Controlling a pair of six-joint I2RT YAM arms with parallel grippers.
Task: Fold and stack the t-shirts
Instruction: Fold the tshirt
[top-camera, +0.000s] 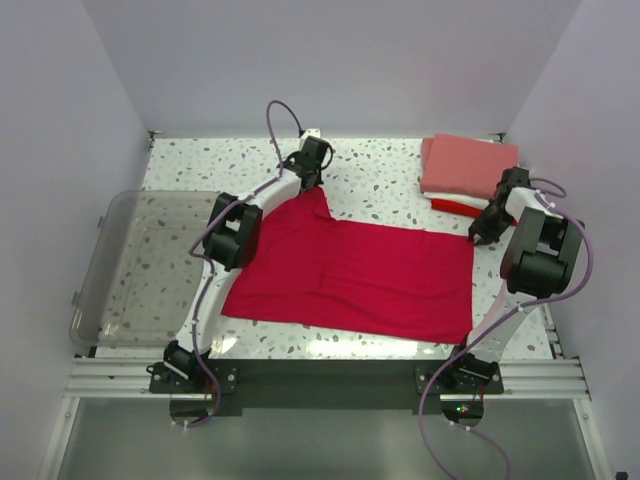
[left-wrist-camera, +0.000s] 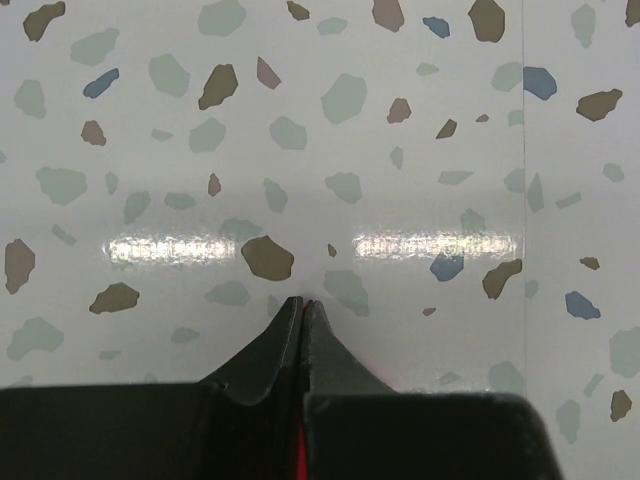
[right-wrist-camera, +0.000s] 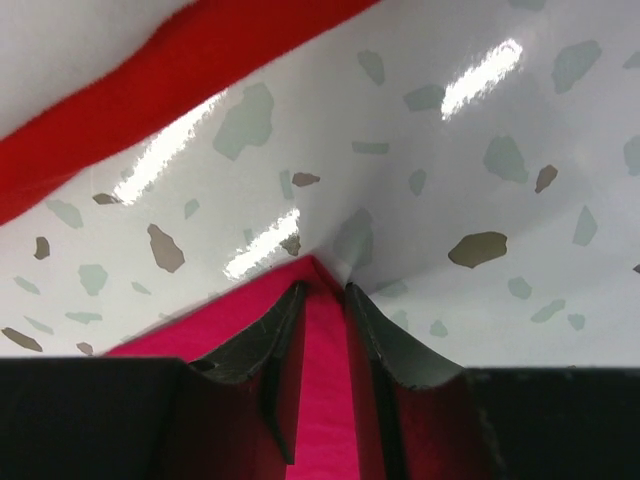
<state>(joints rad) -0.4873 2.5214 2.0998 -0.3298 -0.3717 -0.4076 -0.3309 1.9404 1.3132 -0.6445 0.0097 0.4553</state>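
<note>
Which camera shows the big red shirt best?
The top view: the whole crimson shirt lies spread flat. The left wrist view shows only a red sliver between its jaws; the right wrist view shows one corner.

Legend: no text, label, brand, number or sign is showing legibly in any of the three views. The crimson t-shirt (top-camera: 350, 275), the folded t-shirts (top-camera: 468, 165) and the clear bin (top-camera: 120, 270) are presenting plain, unmarked surfaces.
</note>
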